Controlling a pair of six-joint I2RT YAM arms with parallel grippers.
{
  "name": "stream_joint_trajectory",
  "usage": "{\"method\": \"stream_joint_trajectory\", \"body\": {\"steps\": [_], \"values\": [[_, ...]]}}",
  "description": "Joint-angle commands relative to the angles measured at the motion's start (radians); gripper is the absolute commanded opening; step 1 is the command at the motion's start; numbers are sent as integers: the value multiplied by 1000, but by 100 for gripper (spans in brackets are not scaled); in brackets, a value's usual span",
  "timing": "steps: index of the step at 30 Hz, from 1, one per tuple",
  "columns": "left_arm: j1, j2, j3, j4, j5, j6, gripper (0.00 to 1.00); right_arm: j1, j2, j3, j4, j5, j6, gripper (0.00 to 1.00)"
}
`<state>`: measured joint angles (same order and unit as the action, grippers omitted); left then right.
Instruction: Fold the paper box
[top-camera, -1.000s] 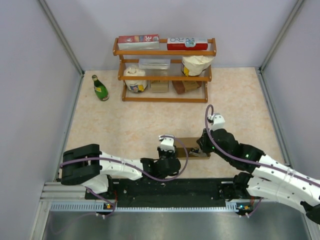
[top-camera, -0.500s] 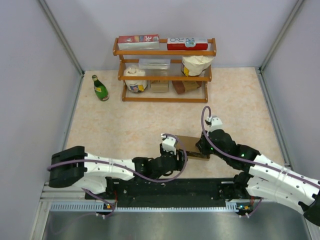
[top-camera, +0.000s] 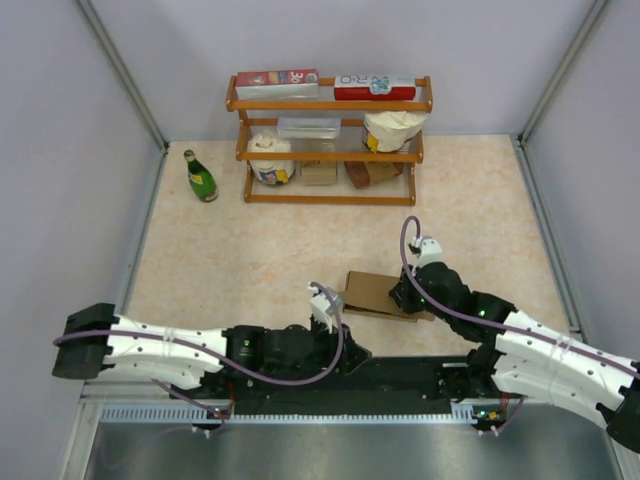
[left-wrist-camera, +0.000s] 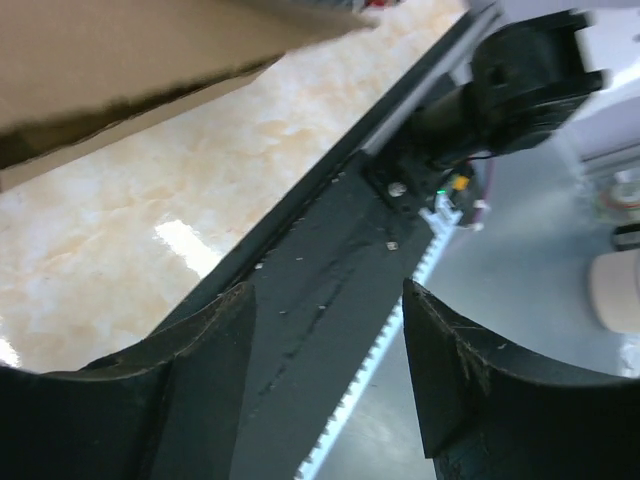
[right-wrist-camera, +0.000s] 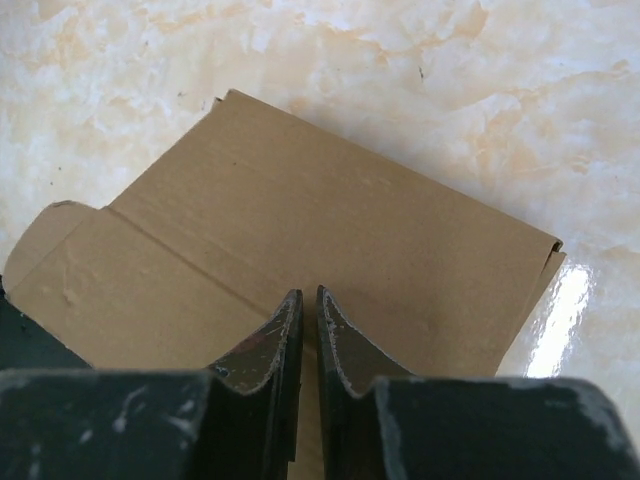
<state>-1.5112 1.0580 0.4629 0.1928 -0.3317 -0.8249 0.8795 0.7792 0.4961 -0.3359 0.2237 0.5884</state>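
**Mid-fold: the right pincer (right-wrist-camera: 303, 300) hovers shut above the paper box (right-wrist-camera: 330, 200); the left pincer (left-wrist-camera: 330, 370) hangs free.**

The box lies lower centre-right in the overhead view on the glossy, marbled beige worktop (top-camera: 250, 250). It is matte brown cardboard, unprinted, with a scored crease and a rounded tab at its left end. The right fingers are together, tips above the top panel. The left fingers stand apart around nothing. The next move probably calls for the left pincer to catch a flap edge and lift it along the crease.
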Motion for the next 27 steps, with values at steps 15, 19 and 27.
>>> {"method": "stream_joint_trajectory", "body": {"steps": [15, 19, 27], "values": [[-34, -414, 129, -274, -475, 162, 71, -14, 6, -70, 8, -32, 11, 10], [-11, -388, 149, -319, -477, 171, 83, -16, 40, -64, 3, -43, 10, 10], [167, -296, 157, -325, -229, 152, 89, -16, 91, -50, -9, -58, 2, 10]]}}
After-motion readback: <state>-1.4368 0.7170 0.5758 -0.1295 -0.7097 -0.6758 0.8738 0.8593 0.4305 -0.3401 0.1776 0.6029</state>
